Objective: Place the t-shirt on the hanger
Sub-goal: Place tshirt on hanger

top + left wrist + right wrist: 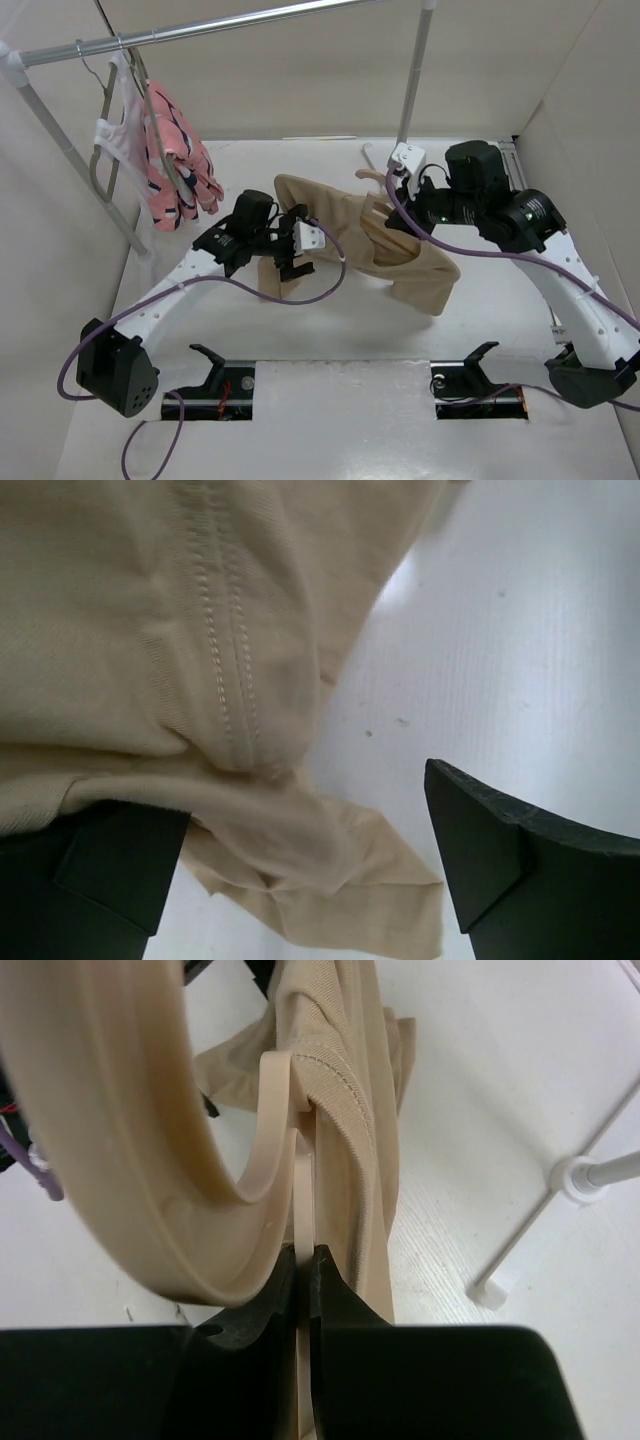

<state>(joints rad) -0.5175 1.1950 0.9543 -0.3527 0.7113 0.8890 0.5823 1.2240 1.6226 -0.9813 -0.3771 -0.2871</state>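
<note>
Both arms are the same build: the left arm (180,285) and right arm (585,300) have white links with chunky black joint housings, plus a big black block at the base (115,368). A purple cable (310,299) snakes along each one in loose loops. There's a small white camera box (308,236) near each wrist. The right arm has little green lights (443,215) glowing on its black joints and a row of tiny dark dots along the white link. The left gripper (290,810) has thick matte black wedge fingers (500,860); the right gripper (305,1255) is the same black.
</note>
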